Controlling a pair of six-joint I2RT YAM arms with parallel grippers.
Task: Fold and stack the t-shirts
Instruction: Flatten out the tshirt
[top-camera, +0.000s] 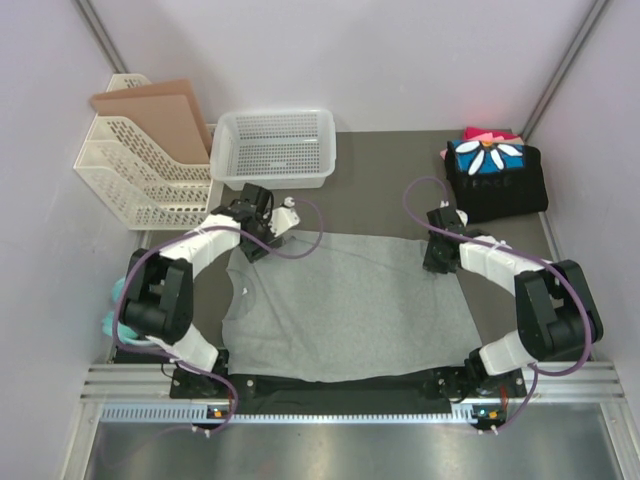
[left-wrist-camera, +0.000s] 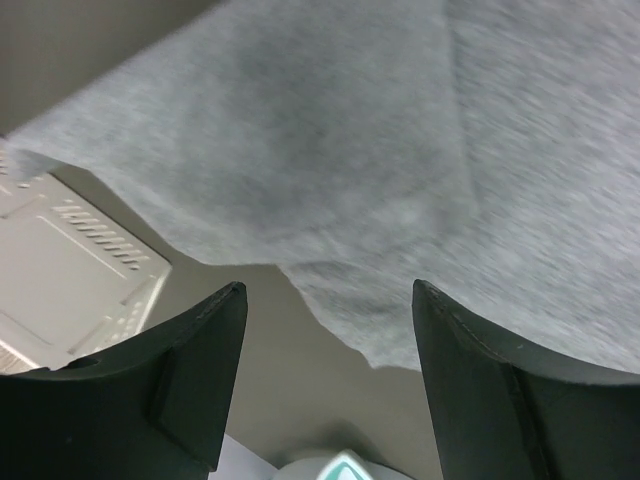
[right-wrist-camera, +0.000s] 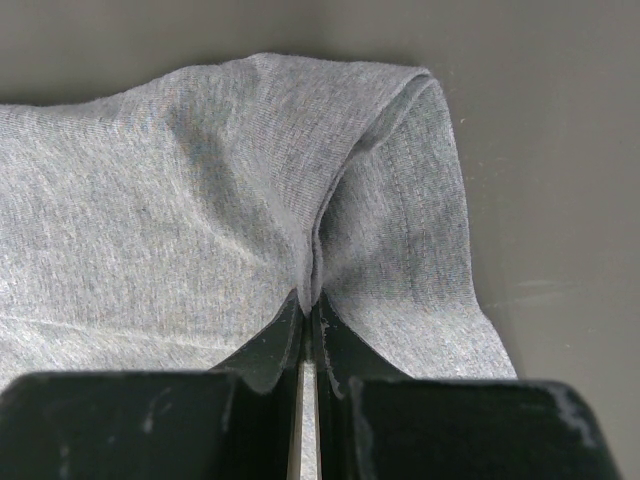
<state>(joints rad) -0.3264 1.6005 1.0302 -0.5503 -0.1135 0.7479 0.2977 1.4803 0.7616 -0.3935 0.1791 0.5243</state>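
Note:
A light heather-grey t-shirt (top-camera: 345, 300) lies spread flat in the middle of the table. My left gripper (top-camera: 262, 232) is open at the shirt's far left corner. In the left wrist view the grey cloth (left-wrist-camera: 400, 180) lies just beyond the open left gripper (left-wrist-camera: 330, 300), with nothing between its fingers. My right gripper (top-camera: 437, 252) is at the far right corner. In the right wrist view it (right-wrist-camera: 310, 300) is shut on a pinched fold of the grey shirt (right-wrist-camera: 250, 200). Folded shirts (top-camera: 497, 175) are stacked at the far right: black with a blue panel and white daisy on top, pink and red ones under it.
A white mesh basket (top-camera: 275, 147) stands at the far middle. White file trays (top-camera: 135, 170) holding brown cardboard stand at the far left. A teal object (top-camera: 113, 310) lies by the left arm. A black strip (top-camera: 340, 392) runs along the near edge.

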